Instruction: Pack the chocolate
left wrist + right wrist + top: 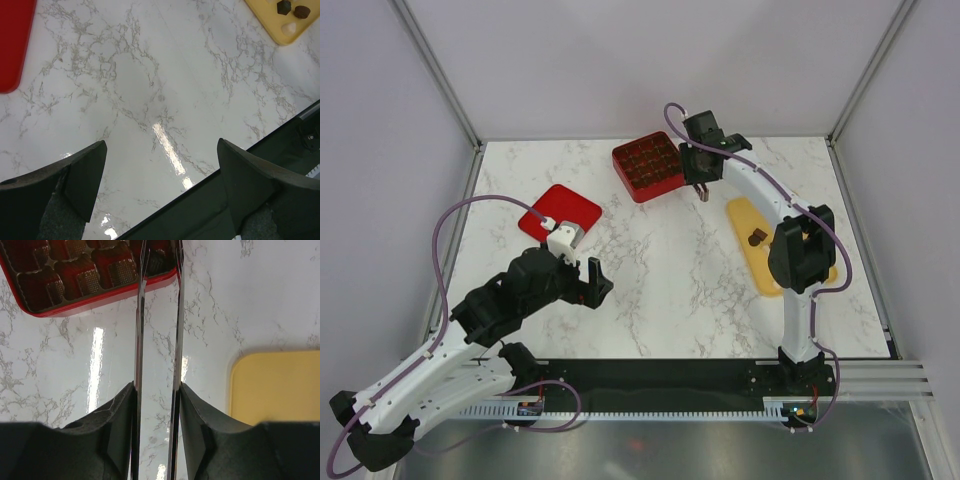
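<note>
The red gridded box (647, 165) stands at the back centre with its cells (90, 282) nearly all empty. My right gripper (701, 188) hangs by the box's right edge. In the right wrist view its long thin blades (160, 255) stand a narrow gap apart over the box's corner. No chocolate piece is held in the gap at their tips. On the yellow tray (775, 270) lie two dark pieces (284, 6) and a cream one (287, 28). My left gripper (595, 283) is open and empty (162, 150) high over the marble.
A flat red lid (560, 212) lies at the left, and its edge shows in the left wrist view (12, 45). The yellow tray's corner (275, 385) lies right of the blades. The black rail (670, 385) runs along the table's near edge.
</note>
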Tool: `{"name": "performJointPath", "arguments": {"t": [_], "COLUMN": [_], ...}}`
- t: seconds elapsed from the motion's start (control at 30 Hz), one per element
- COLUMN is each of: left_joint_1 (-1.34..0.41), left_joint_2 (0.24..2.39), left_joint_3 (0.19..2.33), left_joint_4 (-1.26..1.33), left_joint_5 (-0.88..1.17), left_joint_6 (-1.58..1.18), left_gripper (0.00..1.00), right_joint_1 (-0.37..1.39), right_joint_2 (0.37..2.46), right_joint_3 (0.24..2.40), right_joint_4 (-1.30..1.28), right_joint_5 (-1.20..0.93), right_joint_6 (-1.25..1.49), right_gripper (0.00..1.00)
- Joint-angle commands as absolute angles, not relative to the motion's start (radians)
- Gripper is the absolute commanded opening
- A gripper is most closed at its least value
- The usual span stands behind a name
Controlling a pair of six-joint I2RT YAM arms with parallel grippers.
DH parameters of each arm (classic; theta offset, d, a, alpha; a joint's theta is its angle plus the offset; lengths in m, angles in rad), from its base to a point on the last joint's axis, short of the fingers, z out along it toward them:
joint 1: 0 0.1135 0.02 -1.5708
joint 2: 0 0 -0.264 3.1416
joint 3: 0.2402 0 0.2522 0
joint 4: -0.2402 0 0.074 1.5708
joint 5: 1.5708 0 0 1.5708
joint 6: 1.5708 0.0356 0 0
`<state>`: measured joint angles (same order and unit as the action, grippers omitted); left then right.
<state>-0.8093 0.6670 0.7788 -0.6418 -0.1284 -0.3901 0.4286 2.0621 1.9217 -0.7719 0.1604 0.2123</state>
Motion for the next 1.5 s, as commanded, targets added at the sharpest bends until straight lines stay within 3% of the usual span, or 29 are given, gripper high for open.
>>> {"name": "performJointPath", "arguments": {"t": [0.0, 0.33, 0.7, 1.2, 1.47], "left_joint_1": [-0.810, -0.811, -0.811, -0.811, -0.810], "left_joint_2": [0.666, 0.670, 0.712, 0.775, 0.782], "left_joint_3": [0.782, 0.787, 0.782, 0.796, 0.793], "left_joint_4": [-0.630, -0.630, -0.618, -0.611, -0.598], "left_joint_5": [-0.138, -0.104, -0.054, -0.115, -0.127], "left_joint_6": [-0.365, -0.365, -0.364, -0.382, -0.382], "left_gripper": [1.00, 1.00, 0.99, 0.98, 0.99], "right_joint_1": [0.433, 0.420, 0.171, 0.012, -0.055], "right_joint_2": [2.049, 1.903, 1.597, 1.629, 1.652], "right_joint_3": [1.982, 1.965, 1.545, 1.450, 1.419], "right_joint_4": [-0.762, -0.896, -0.907, -0.890, -0.842], "right_joint_5": [0.192, 0.305, 0.296, 0.305, 0.209], "right_joint_6": [0.201, 0.235, 0.302, 0.330, 0.331], "right_gripper": [0.47, 0.43, 0.43, 0.45, 0.48]}}
